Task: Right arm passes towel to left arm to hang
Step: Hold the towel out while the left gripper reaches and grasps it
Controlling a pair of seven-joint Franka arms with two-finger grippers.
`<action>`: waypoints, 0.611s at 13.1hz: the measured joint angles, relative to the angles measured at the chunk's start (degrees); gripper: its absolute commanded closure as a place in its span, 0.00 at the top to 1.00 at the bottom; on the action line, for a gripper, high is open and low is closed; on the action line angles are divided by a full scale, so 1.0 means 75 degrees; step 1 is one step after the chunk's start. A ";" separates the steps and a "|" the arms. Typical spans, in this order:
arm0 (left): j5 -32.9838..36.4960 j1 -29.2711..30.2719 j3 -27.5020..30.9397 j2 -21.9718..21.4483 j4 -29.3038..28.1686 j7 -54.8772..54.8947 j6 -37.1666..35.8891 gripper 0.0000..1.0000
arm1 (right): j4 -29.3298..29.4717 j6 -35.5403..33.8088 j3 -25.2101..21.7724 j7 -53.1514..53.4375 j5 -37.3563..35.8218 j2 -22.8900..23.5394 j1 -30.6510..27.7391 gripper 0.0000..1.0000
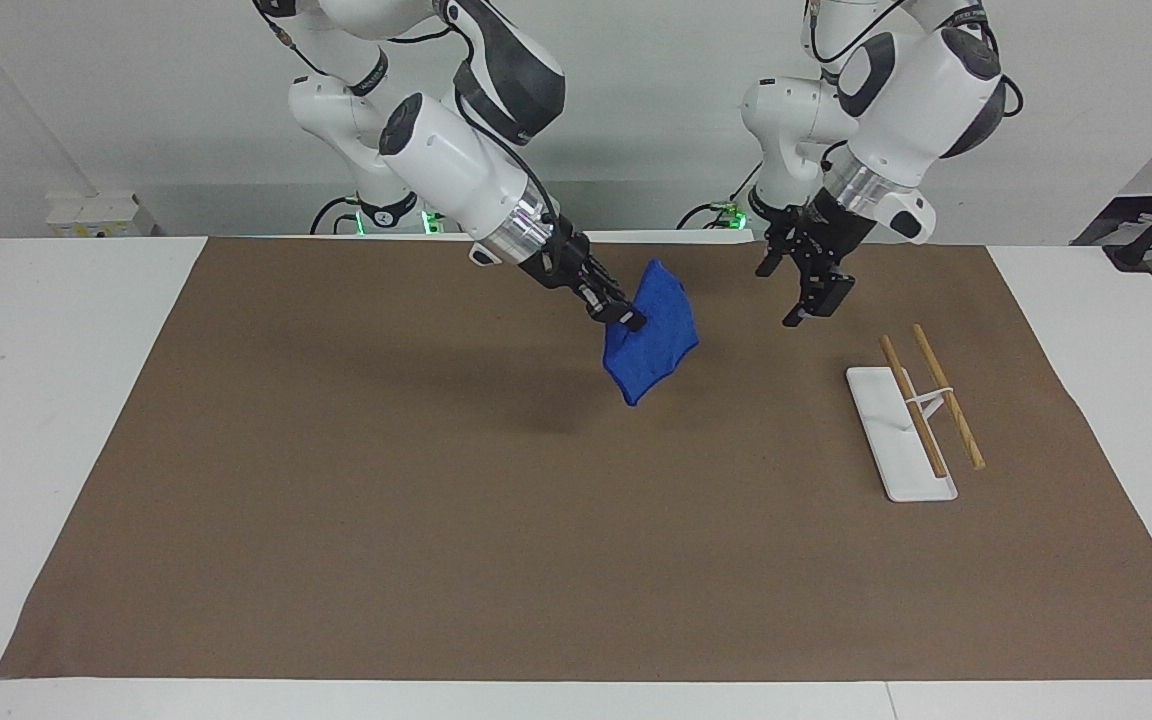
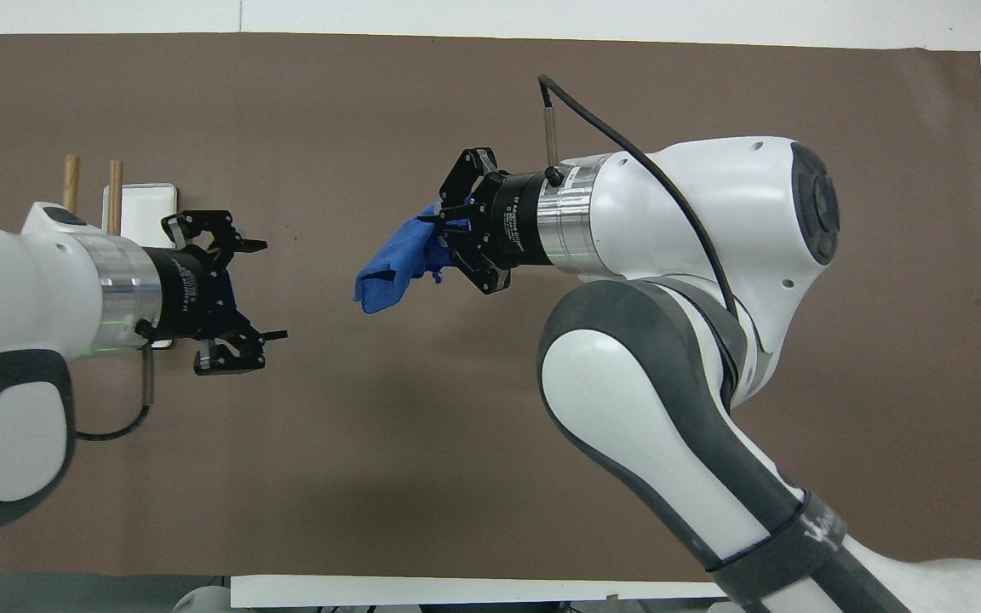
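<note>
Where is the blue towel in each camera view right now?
Facing view: the towel hangs mid-picture, pinched in the right claw, above the brown mat.
Overhead view: the towel sits just left of centre, between both claws.
Shared landmark: the white rack with two wooden rods, at the left arm's end.

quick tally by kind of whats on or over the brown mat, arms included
robot arms: 2, the right end effector holding the towel, the left end effector open over the mat
blue towel: 1
white rack with two wooden rods: 1
total: 4

Right pincer (image 1: 624, 318) grips towel (image 1: 652, 335) — aloft.
</note>
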 measured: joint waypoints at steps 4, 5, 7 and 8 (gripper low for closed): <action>0.0000 -0.0881 -0.0003 0.0351 -0.0602 -0.0990 0.1952 0.99 | 0.0000 -0.0066 0.0000 0.0000 0.0000 0.0000 0.0001 0.00; 0.0000 -0.0964 -0.0003 0.0531 -0.0619 -0.1012 0.2168 0.97 | 0.0000 -0.0091 0.0000 0.0000 0.0000 0.0000 0.0001 0.00; -0.0001 -0.1046 0.0003 0.0872 -0.0602 -0.1039 0.2586 0.82 | 0.0001 -0.0116 0.0000 0.0000 0.0000 0.0000 0.0002 0.00; -0.0002 -0.1056 0.0011 0.1017 -0.0536 -0.1060 0.2737 0.64 | 0.0001 -0.0120 0.0000 0.0000 0.0000 0.0000 0.0002 0.00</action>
